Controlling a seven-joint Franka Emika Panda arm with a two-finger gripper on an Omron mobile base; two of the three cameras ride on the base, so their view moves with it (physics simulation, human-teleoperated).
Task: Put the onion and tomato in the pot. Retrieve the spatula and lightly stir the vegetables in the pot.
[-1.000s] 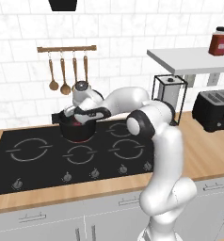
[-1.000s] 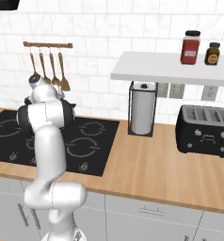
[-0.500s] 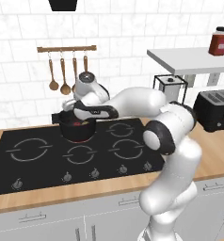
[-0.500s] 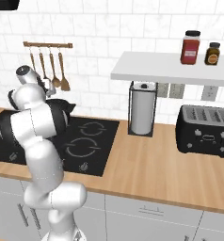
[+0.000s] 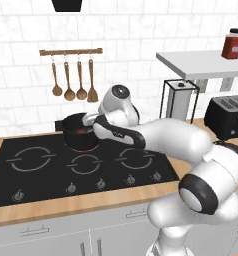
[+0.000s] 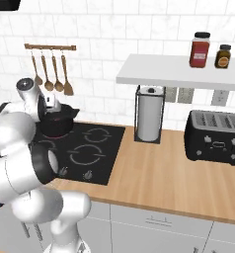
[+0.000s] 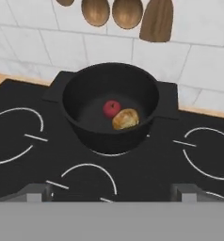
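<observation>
Black pot [image 7: 110,109] sits on the stove [image 7: 147,174], under the wooden spoons [image 7: 111,10]. The red tomato [image 7: 111,108] and the onion [image 7: 125,119] lie inside it, touching. The gripper [image 7: 111,192] is wide open, holding nothing.

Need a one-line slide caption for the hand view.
Looking down into the black pot on the hob: tomato and onion lie together inside, wooden utensils hanging behind.

No text, label, brand or number can be read on anything here.
</observation>
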